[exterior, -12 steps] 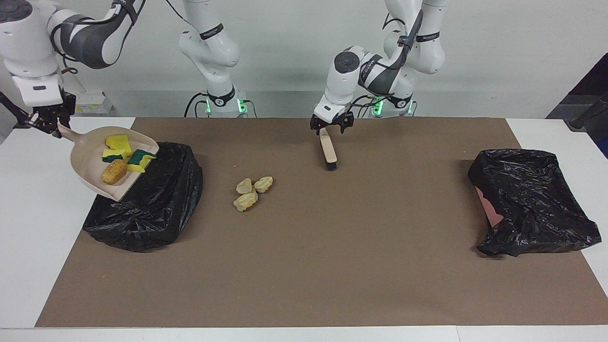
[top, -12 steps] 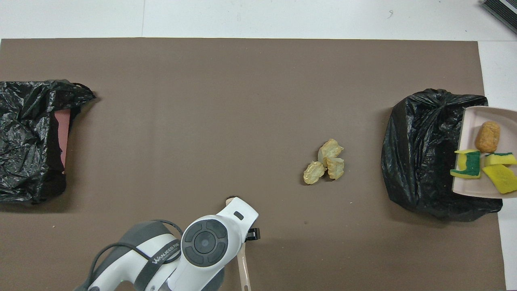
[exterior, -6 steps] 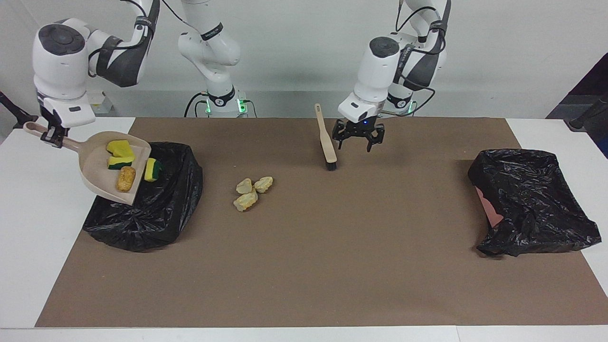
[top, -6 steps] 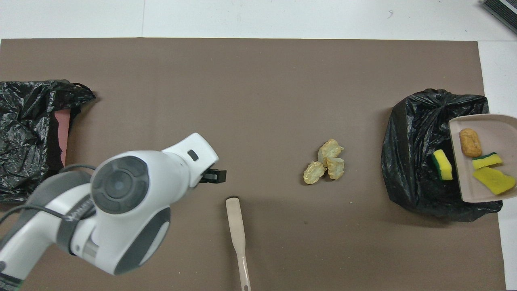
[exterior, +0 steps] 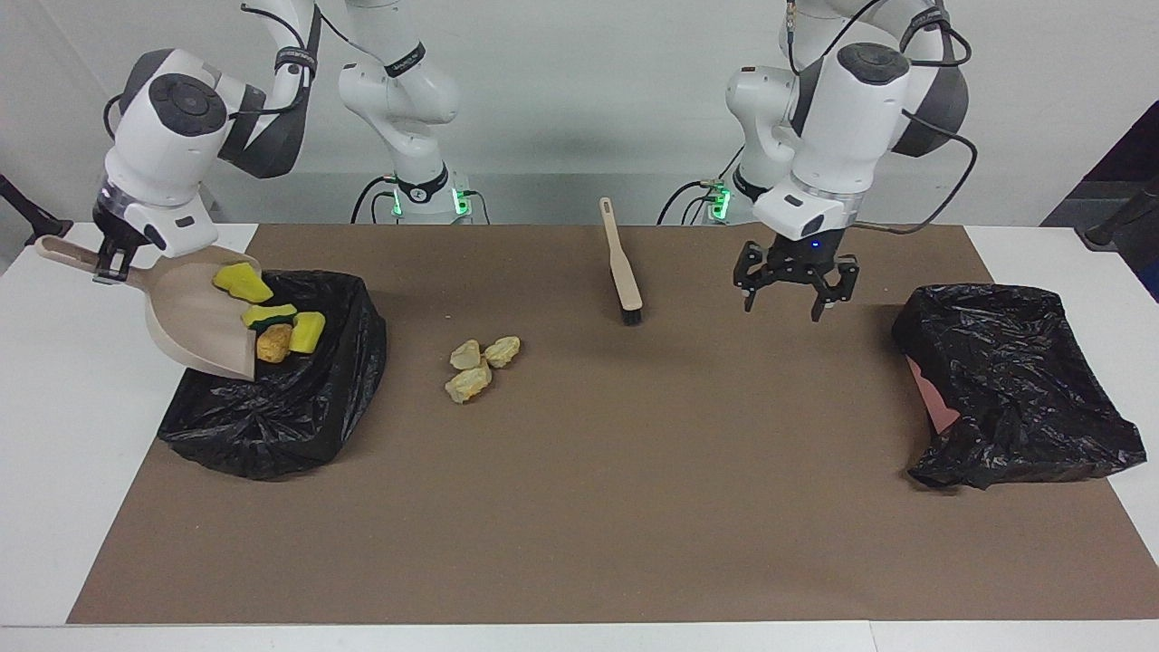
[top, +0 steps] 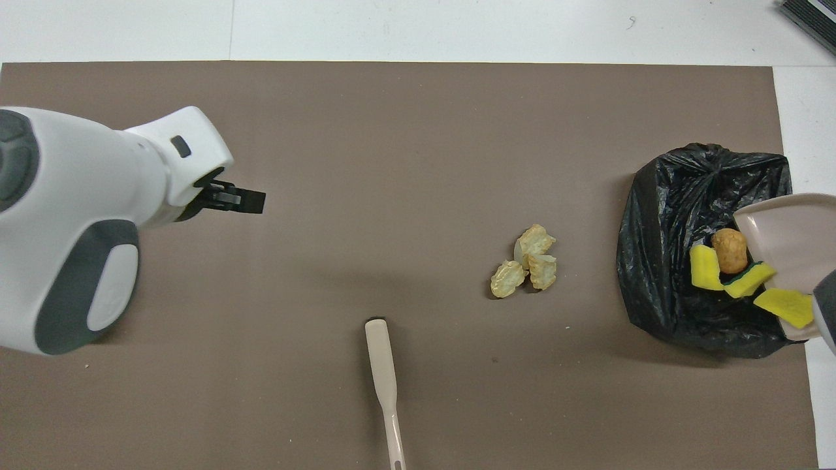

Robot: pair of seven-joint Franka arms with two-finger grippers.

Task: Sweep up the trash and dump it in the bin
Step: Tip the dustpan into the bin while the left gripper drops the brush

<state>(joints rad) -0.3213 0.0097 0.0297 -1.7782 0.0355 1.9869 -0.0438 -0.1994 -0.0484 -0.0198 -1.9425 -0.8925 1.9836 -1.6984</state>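
My right gripper [exterior: 107, 263] is shut on the handle of the beige dustpan [exterior: 186, 312], held tilted over the black-bagged bin [exterior: 290, 407] at the right arm's end of the table. Three yellow sponge chunks [exterior: 243, 281] and the orange-brown lump [exterior: 274, 344] are sliding off the pan's lip onto the bin; they also show in the overhead view [top: 729, 250]. Three pale lumps [exterior: 477, 362] lie together on the brown mat. The brush [exterior: 625, 272] lies on the mat, nearer the robots than the lumps. My left gripper [exterior: 795, 294] is open and empty over the mat.
A second black-bagged bin [exterior: 1014, 380] with a pink side showing sits at the left arm's end of the table. The brown mat [exterior: 589, 498] covers most of the white table. In the overhead view my left arm hides that second bin.
My left gripper moved away from the brush, rose and swung toward its own end of the table. My right gripper tipped the dustpan further; the sponges and orange lump slid to its lip.
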